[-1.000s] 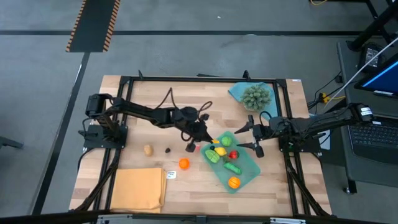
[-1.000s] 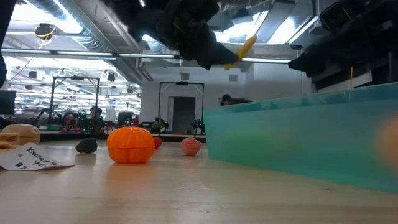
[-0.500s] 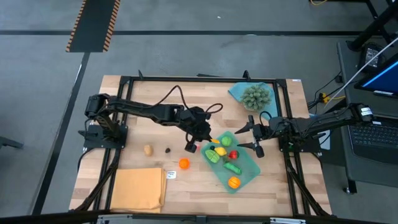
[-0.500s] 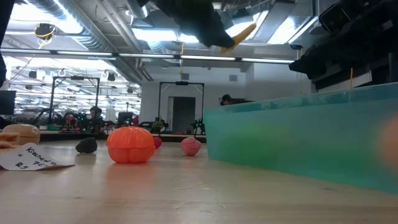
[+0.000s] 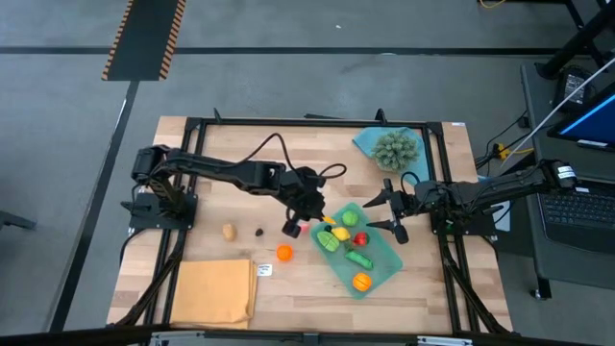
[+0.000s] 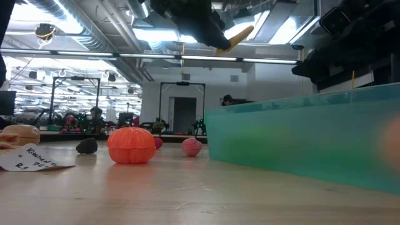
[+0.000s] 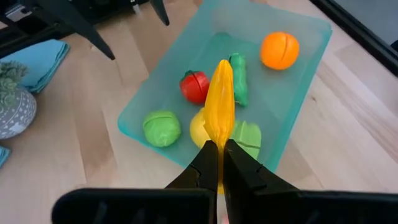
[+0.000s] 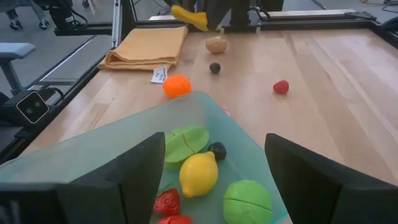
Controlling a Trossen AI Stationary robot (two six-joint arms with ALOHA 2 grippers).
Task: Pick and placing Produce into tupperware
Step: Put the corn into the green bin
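My left gripper hangs above the far-left rim of the teal tupperware, shut on a long yellow-orange produce piece. That piece also shows high up in the low view. Inside the tupperware lie a lemon, a green piece, a red tomato, a green cucumber and an orange. On the wood rest another orange, a red piece, a dark piece and a tan piece. My right gripper waits open at the tupperware's far-right side. My left gripper pinches the yellow-orange piece by its near end between the two fingers. The piece runs on lengthwise past the fingertips. It is lifted clear, held above the tupperware's rim.
A spiky grey-green potted plant sits on a blue cloth at the far right. A folded orange-yellow cloth lies at the near-left corner, a small paper label beside it. A black frame borders the table.
My left gripper has risen, still shut on the yellow-orange piece, and has edged away from the tupperware; the piece sits higher in the low view than a second ago.
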